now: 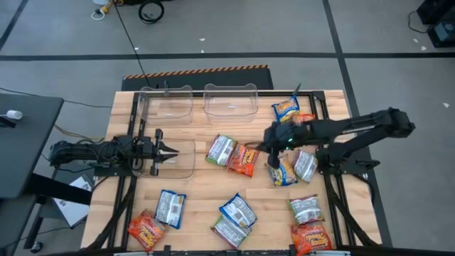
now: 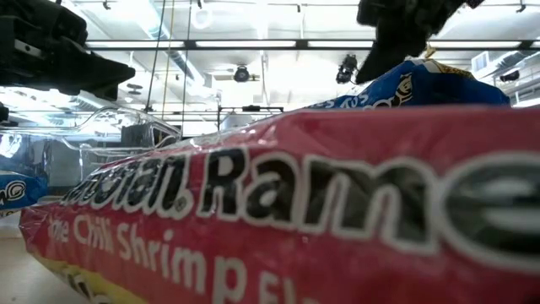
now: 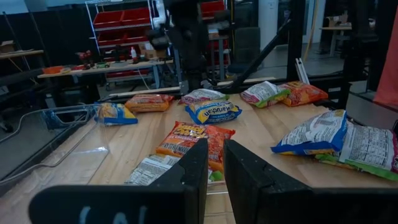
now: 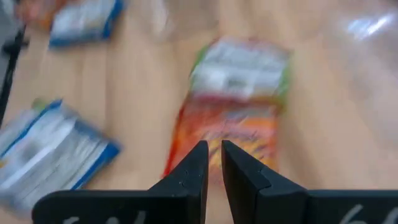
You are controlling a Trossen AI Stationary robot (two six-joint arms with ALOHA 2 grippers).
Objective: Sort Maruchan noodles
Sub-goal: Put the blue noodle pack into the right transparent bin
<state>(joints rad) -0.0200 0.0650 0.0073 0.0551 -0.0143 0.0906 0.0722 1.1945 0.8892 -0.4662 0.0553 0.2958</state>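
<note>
About a dozen ramen packets lie flat on the wooden table. An orange-red packet (image 1: pixel 244 159) and a green-and-white packet (image 1: pixel 221 150) lie side by side at mid-table. Blue-and-yellow ones (image 1: pixel 286 108) (image 1: pixel 238 208) and others are scattered to the right and near side. My right gripper (image 1: pixel 264 147) hovers shut just right of the orange-red packet (image 4: pixel 227 127), above it, touching nothing. My left gripper (image 1: pixel 170 151) is shut and waits over a clear bin (image 1: pixel 183 162) at the left. In the low view, one pinkish-red packet (image 2: pixel 270 211) fills the foreground.
Two more clear bins (image 1: pixel 166 102) (image 1: pixel 230 99) stand along the far edge. Packets crowd the right side under my right arm (image 1: pixel 355 128) and along the near edge (image 1: pixel 147 229) (image 1: pixel 311 237). Bare wood shows between the left bin and the near-left packets.
</note>
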